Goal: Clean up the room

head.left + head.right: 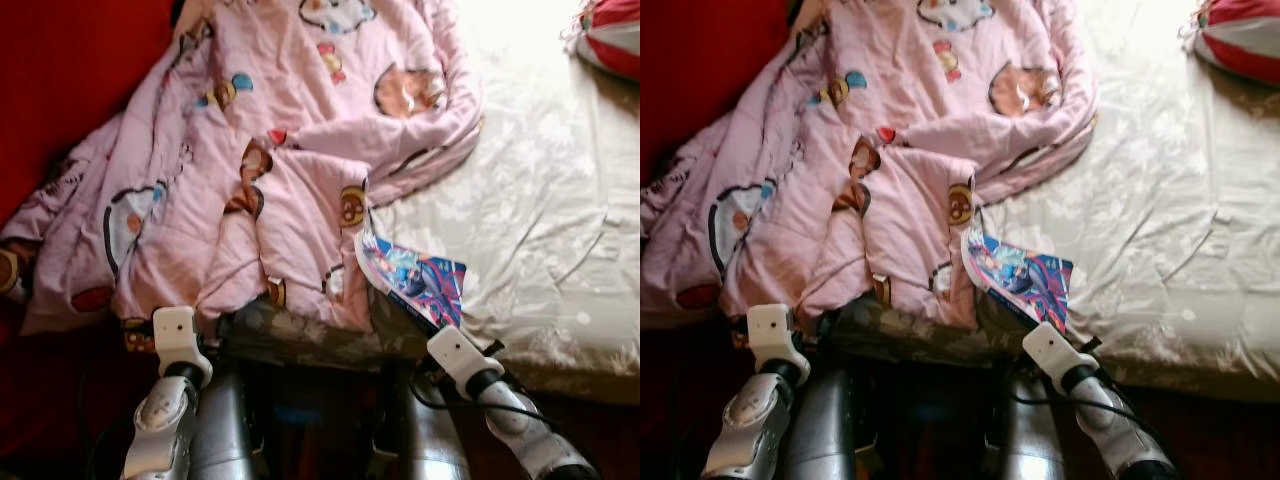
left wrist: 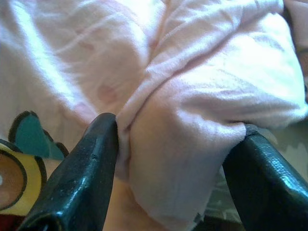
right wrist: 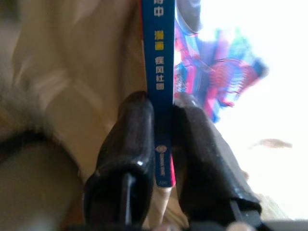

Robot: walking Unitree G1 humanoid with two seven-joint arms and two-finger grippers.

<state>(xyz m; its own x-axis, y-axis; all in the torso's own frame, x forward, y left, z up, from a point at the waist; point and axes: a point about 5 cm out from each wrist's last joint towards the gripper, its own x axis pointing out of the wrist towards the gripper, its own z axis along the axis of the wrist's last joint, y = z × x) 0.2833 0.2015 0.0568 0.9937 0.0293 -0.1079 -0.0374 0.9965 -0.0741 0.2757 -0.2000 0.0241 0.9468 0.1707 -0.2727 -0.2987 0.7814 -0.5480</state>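
Comic book (image 1: 425,282): bright blue-and-red cover, held at the near edge of the bed (image 1: 530,230), one corner in front of the hem of the pink cartoon quilt (image 1: 260,170). In the right wrist view the right gripper (image 3: 163,144) is clamped on the blue spine of the book, one black finger on each side, spine edge-on between them.

Left gripper (image 2: 173,159): fingers spread around a bunched fold of the pink quilt at the bed's near edge. Fabric fills the gap and touches both pads. Judged as a loose hold, not a pinch.

Quilt is crumpled in a heap over the left part of the bed, spilling toward the red wall (image 1: 70,80). A red-and-white striped cushion (image 1: 610,40) sits at the far right corner.

Progress: early. Book grasped and being lifted off the mattress; quilt unfolded; nothing put away as far as visible. Remaining: remove the book, straighten the quilt.
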